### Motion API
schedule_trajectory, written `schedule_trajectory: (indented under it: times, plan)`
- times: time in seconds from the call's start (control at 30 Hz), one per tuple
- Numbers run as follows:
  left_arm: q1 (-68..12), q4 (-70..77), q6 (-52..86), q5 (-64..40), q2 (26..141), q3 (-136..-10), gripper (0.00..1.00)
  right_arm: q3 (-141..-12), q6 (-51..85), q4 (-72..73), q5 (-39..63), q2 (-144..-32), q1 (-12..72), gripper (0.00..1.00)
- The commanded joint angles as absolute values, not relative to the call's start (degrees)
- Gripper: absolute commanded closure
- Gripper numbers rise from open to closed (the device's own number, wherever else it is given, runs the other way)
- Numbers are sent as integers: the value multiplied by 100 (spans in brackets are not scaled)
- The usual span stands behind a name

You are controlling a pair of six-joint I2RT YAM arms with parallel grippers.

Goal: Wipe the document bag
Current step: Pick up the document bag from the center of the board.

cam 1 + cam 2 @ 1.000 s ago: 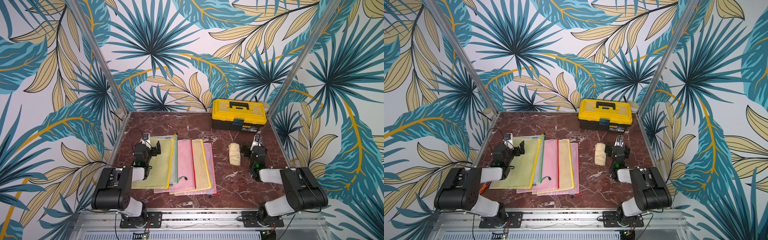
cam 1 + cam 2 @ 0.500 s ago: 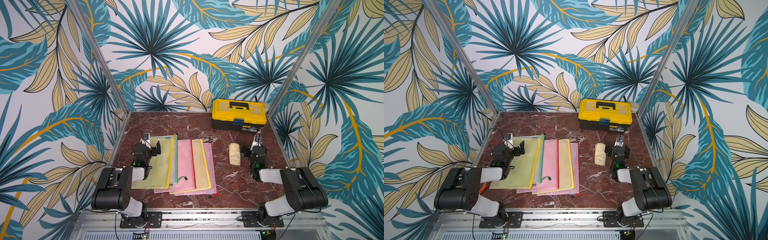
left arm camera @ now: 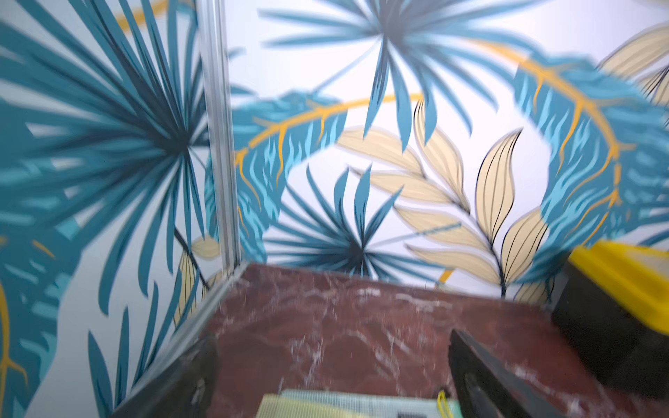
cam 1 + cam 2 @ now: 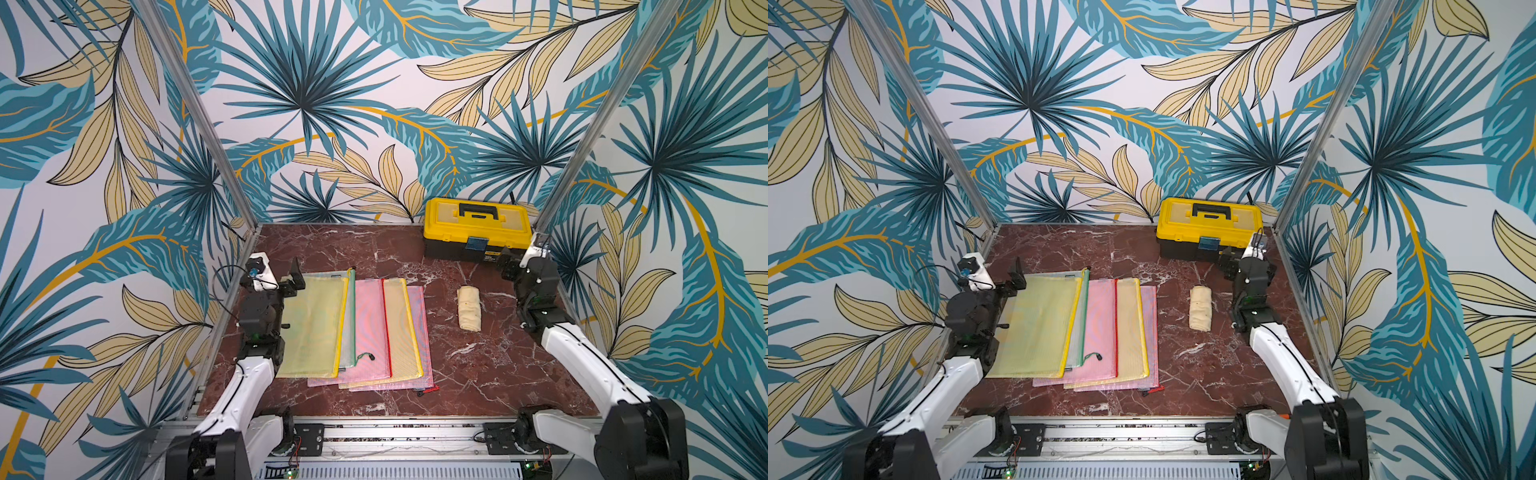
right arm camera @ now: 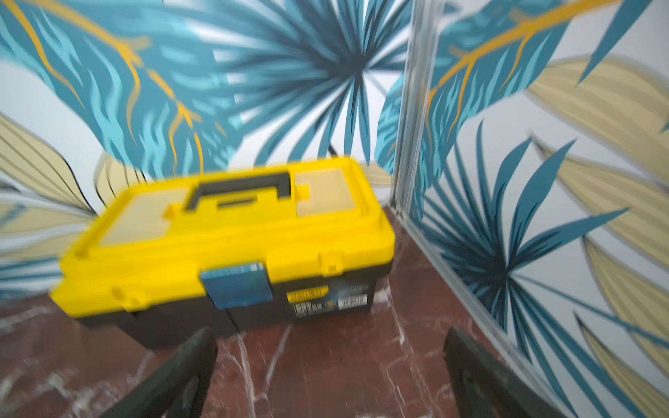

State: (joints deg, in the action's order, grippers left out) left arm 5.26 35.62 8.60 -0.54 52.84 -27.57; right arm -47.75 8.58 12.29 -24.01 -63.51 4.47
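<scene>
Jaws are standing wide and empty on our left end effector [image 3: 333, 338] and right end effector [image 5: 329, 336].

**Toolbox, marble and palm leaves**

A shut yellow-and-black toolbox [image 5: 231, 231] with a blue latch stands just ahead of the jaws of the right gripper [image 5: 329, 338]. The red-brown marble table [image 3: 344, 318] runs under and beyond the jaws of the left gripper [image 3: 333, 336]. Past both pairs rise leaf-print walls [image 4: 374, 104] and metal corner posts [image 5: 412, 108].
</scene>
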Motion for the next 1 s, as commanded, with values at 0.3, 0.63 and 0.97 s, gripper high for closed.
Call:
schedule_trajectory:
  times: [0.3,0.63,0.97]
  plan:
    - [597,2639,2089,-2313,4423,-4801,1,-5313,1931,-932,-1228,-5517,413,0]
    - [622,2176,2415,-2484,4336,-5420,0,-5695,2210,-1363,-414,-5471,413,1]
    - [-1070,-2295,43,-300,6007,-6850,3,-5479,2728,-2088,370,-5877,684,1]
